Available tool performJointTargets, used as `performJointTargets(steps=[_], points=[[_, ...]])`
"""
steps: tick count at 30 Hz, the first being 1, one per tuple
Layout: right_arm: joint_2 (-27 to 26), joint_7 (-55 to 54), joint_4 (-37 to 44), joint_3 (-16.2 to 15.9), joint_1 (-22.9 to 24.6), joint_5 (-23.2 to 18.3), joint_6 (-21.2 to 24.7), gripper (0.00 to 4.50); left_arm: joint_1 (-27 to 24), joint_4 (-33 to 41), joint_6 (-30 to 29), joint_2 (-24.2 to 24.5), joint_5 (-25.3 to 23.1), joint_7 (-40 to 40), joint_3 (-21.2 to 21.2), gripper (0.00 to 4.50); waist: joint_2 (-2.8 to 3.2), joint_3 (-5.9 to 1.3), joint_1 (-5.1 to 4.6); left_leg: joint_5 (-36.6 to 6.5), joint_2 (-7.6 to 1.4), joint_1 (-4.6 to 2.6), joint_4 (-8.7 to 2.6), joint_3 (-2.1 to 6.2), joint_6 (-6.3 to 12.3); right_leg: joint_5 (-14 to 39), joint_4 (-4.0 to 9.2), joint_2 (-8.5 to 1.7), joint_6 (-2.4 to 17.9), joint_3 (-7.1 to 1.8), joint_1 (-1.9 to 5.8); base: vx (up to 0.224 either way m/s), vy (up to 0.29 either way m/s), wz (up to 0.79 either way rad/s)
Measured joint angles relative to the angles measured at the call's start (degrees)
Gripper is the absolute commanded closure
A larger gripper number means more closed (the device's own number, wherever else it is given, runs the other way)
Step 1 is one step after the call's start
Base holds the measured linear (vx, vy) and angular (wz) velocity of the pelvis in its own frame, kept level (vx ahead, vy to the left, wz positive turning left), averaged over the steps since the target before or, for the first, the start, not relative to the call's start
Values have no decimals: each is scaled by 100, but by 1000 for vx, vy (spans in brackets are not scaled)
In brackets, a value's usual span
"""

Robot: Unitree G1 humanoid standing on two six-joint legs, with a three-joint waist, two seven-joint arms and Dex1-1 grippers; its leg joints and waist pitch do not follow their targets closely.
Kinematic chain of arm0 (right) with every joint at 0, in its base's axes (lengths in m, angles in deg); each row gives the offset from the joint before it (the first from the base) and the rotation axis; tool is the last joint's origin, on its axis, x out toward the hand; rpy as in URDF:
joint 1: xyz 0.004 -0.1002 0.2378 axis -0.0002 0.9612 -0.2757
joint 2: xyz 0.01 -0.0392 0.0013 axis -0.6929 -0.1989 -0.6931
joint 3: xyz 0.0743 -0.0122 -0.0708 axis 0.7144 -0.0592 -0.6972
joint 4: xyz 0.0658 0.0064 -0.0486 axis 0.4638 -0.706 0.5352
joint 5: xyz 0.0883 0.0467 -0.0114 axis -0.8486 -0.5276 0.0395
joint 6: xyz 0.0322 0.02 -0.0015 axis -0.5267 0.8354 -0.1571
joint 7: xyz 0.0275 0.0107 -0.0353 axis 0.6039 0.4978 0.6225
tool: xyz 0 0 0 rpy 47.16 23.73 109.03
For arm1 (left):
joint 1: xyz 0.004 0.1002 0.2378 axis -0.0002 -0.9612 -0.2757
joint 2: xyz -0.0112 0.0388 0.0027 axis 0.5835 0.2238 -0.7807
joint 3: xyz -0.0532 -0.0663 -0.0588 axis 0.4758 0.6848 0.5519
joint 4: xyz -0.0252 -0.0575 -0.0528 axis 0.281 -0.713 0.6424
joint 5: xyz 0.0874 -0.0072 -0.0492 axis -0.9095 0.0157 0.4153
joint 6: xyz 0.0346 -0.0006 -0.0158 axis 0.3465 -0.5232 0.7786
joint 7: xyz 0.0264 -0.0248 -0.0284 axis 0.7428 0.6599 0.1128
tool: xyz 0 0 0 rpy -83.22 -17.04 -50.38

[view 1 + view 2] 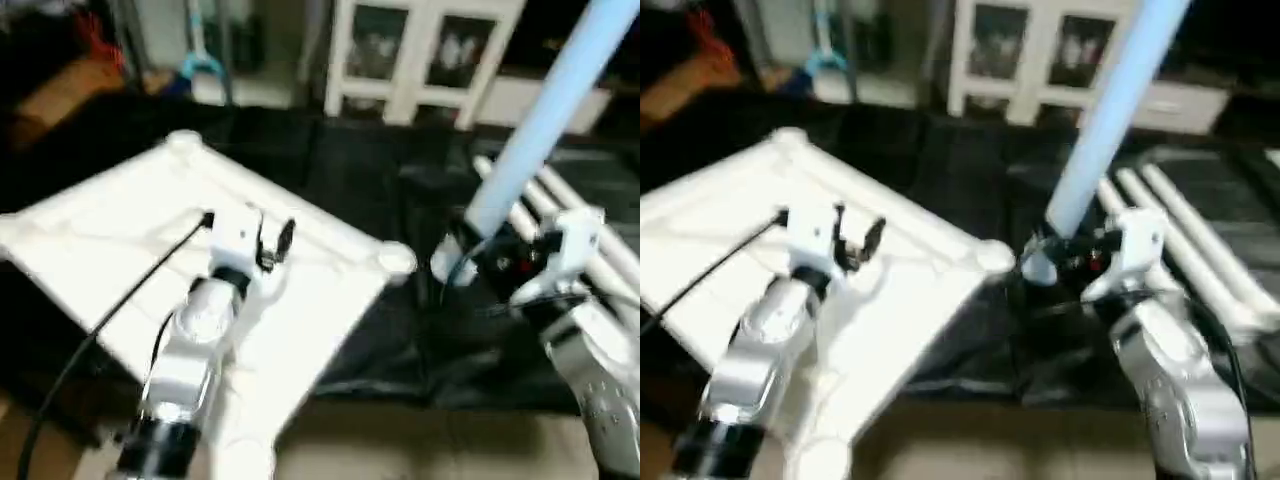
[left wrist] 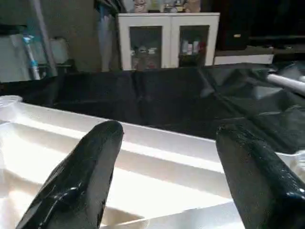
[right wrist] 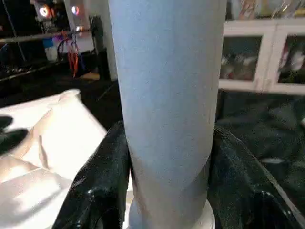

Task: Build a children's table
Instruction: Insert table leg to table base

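In the right claw (image 1: 1080, 255), a white leg (image 1: 1105, 115), unlabelled.

My forearms silver, cylindrical, black band near elbow. Left gripper (image 1: 262, 240): white wrist block, two glossy black fingers (image 2: 81, 176), thin black cable trailing back. Right gripper (image 1: 1080, 262): same white block, black fingers, small red mark, dark cables.
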State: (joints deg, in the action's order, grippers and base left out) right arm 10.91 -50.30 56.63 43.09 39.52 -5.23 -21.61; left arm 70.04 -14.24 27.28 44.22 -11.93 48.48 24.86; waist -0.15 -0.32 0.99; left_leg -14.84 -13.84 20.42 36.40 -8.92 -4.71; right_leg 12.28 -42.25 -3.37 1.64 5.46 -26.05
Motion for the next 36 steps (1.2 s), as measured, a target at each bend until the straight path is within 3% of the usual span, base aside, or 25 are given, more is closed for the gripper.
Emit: performJointTargets(steps=[2, 3, 4, 6, 7, 8, 9, 10, 11, 12, 13, 16, 21, 24, 25, 26, 27, 28, 29, 31, 32, 33, 34, 35, 36], points=[[72, 34, -3, 2, -38, -12, 18, 259, 5, 28, -124, -25, -53, 16, -6, 96, -261, -27, 6, 8, 25, -70, 20, -276, -26, 51, 317, -225, 132, -98, -9, -59, -140, -58], [160, 40, -62, 37, -3, -13, 33, 259, 11, 17, -180, -106, -67, 28, -49, 96, -400, -5, 23, -162, 120, 124, 411, -233, 451, 102, 278, -130, -92, -275, -51, -88, -190, -65], [258, 84, -243, 133, 74, 0, 85, 259, -11, 5, -247, -222, -58, 5, -189, 96, -412, 31, 23, -294, 397, 248, 781, -68, 732, 24, 286, -105, -77, -270, -28, -163, -278, -80], [384, 180, -390, 161, 18, 19, 129, 259, -46, 65, -286, -302, 46, -150, -392, 96, -368, 62, -55, -231, 744, 226, 479, 8, 569, -96, 437, -79, -54, -14, 34, -139, -142, -37], [388, 243, -401, 158, -76, 21, 124, 259, -64, 172, -255, -282, 105, -218, -378, 96, -221, 117, -43, -161, 825, 187, 379, 105, 483, -154, 535, -64, 16, 226, 101, -173, -19, -61], [382, 285, -401, 103, -89, 18, 124, 259, -134, 209, -220, -257, 124, -230, -337, 96, -207, 142, -68, -149, 762, 178, 369, 158, 452, -184, 641, -77, 11, 424, 156, -173, -19, -61], [356, 324, -406, 69, -128, 19, 123, 259, -202, 214, -165, -235, 140, -225, -273, 96, -43, 169, -164, -137, 624, 176, 380, 263, 404, -178, 854, -61, -5, 714, 318, -139, 0, -53], [330, 342, -403, 52, -134, 20, 117, 259, -222, 212, -134, -174, 139, -227, -254, 96, -10, 229, -250, -106, 504, 151, 299, 260, 347, 99, 709, -2, -134, 695, 385, 0, 0, 0], [326, 341, -403, 53, -129, 22, 116, 259, -216, 213, -103, -126, 136, -234, -248, 96, -46, 241, -294, -101, 503, 144, 272, 218, 338, 202, 564, -14, -130, 530, 406, -116, -38, -5], [297, 328, -396, 40, -155, 21, 110, 259, -218, 221, -36, -85, 106, -242, -215, 96, -228, 233, -354, -96, 542, 77, 239, 118, 329, 161, 399, -112, -73, 230, 547, -75, -110, 10], [248, 318, -395, 3, -170, 21, 104, 259, -253, 217, -21, -79, 76, -245, -194, 96, -278, 259, -298, -92, 568, 36, 180, 120, 290, 229, 399, -111, -72, 161, 556, -139, -150, -4], [134, 231, -393, -104, -128, 22, 96, 259, -264, 231, -21, -137, 41, -234, -208, 96, -225, 285, -156, -79, 567, 73, 79, 169, 225, 230, 514, -119, -71, 246, 473, -92, -77, -18], [-41, 202, -391, -278, 0, 37, 94, 259, -179, 250, -20, -124, 37, -153, -149, 96, -88, 310, -190, 18, 417, 88, -8, 168, 145, 168, 773, -88, -45, 455, 539, -29, -10, -6], [-37, 196, -392, -271, -1, 123, 55, 259, -176, 251, -18, -116, 53, -148, -117, 96, -10, 395, -241, 11, 402, -66, -13, 151, 144, 125, 915, -91, -43, 518, 693, 0, 0, 0], [-44, 193, -392, -273, -2, 149, 21, 259, -175, 255, -15, -123, 57, -147, -100, 96, 59, 438, -256, 11, 368, -101, -44, 144, 147, 151, 888, -115, -56, 603, 855, -79, 54, -1], [-49, 195, -374, -260, 25, 156, -7, 259, -138, 285, -2, -105, 58, -148, -88, 96, 88, 503, -180, 11, 369, -162, -71, -2, 146, 456, 476, -168, -49, 600, 873, -79, 54, -1], [-19, 194, -353, -218, 82, 176, -20, 259, -85, 305, 16, -135, 58, -148, -100, 96, 6, 490, -74, 11, 327, -182, -70, -197, 146, 571, 115, -207, -25, 488, 925, 0, 0, 0], [50, 189, -332, -201, 75, 208, -28, 259, -18, 347, 78, -161, 55, -143, -96, 96, -205, 378, -11, 12, 468, -17, 38, -235, 163, 1100, -79, -186, -129, 122, 1137, 115, -111, 50], [118, 183, -331, -192, 62, 225, -30, 259, -34, 348, 97, -234, 54, -133, -95, 96, -209, 351, -9, -129, 484, 146, 500, -139, 348, 1255, -117, -141, -108, 54, 1060, 115, -111, 50], [95, 170, -342, -206, 130, 236, -38, 259, -156, 331, 98, -258, 46, -136, -172, 96, -61, 321, 131, -249, 736, 302, 1256, 235, 639, 1260, 66, -159, -143, 70, 1232, 188, -17, 65], [109, 149, -343, -200, 192, 248, -39, 259, -122, 333, 106, -261, 45, -135, -172, 96, -55, 309, 150, -277, 779, 304, 1168, 219, 688, 1232, 244, -165, -159, 101, 1318, 177, 25, 65], [138, 140, -343, -185, 202, 276, -39, 259, -63, 335, 117, -258, 44, -134, -170, 96, -37, 297, 163, -323, 794, 305, 921, 194, 801, 1185, 442, -157, -171, 169, 1414, 164, 26, 95], [152, 140, -343, -158, 196, 305, -43, 259, -19, 336, 125, -258, 43, -134, -171, 96, 30, 259, 176, -304, 763, 301, 616, 188, 972, 1143, 644, -91, -191, 257, 1519, 99, 11, 51], [179, 143, -343, -128, 183, 337, -53, 259, 16, 337, 131, -258, 43, -134, -173, 96, 171, 205, 173, -225, 663, 250, 257, 211, 1236, 1128, 850, 17, -213, 397, 1656, 241, 30, 106], [142, 151, -374, -152, 79, 347, -74, 259, 38, 335, 146, -197, 42, -131, -142, 96, 201, 205, 116, -136, 721, 165, 212, 369, 819, 1222, 741, 40, -313, 429, 1704, 308, 38, 90]])
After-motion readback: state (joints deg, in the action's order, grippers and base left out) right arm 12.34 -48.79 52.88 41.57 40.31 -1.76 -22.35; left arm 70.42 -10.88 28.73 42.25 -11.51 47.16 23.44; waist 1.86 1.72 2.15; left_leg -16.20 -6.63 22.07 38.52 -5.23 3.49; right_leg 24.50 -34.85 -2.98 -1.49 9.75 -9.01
